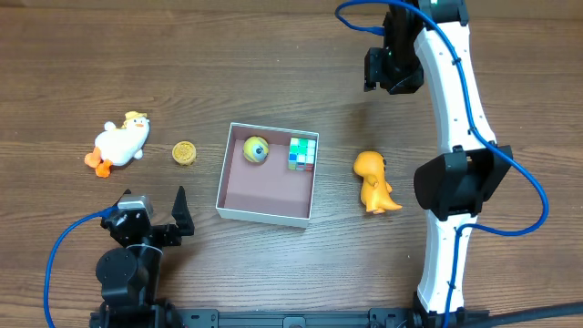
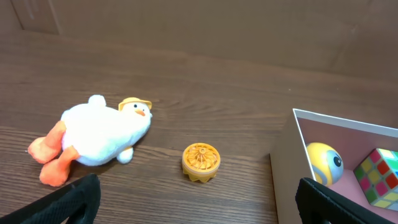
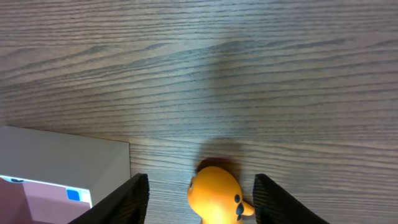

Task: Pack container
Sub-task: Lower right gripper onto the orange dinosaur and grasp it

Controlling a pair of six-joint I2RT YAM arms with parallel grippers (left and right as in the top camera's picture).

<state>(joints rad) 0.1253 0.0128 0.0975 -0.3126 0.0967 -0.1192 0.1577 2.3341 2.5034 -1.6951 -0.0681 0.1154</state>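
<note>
Two fingers of the right gripper (image 3: 201, 182) stand apart with nothing clamped. In the right wrist view the head of a rubbery orange dinosaur toy (image 1: 373, 180) shows low between them, not touched. From overhead the gripper hangs well beyond the toy on the far side of the wooden table (image 1: 474, 55), so the toy lies back toward the robot's base from it. The dinosaur's long axis runs near-to-far, roughly parallel to the right wall of the square, white-walled container (image 1: 263, 216), which sits mid-table just to the toy's left. The finger gap seems to cross that axis, so I judge a grasp needs a reach back and down, not a turn of the wrist.

The left gripper (image 2: 199, 202) is likewise spread and empty, raised near its base. Ahead of it lie a small ridged orange disc (image 2: 201, 161) and, further left, a white plush duck with orange feet (image 2: 102, 138), both outside the container's left wall.

Inside, along the far wall, rest a yellow ball with an eye (image 1: 255, 149) and a multicoloured puzzle cube (image 1: 303, 153).
</note>
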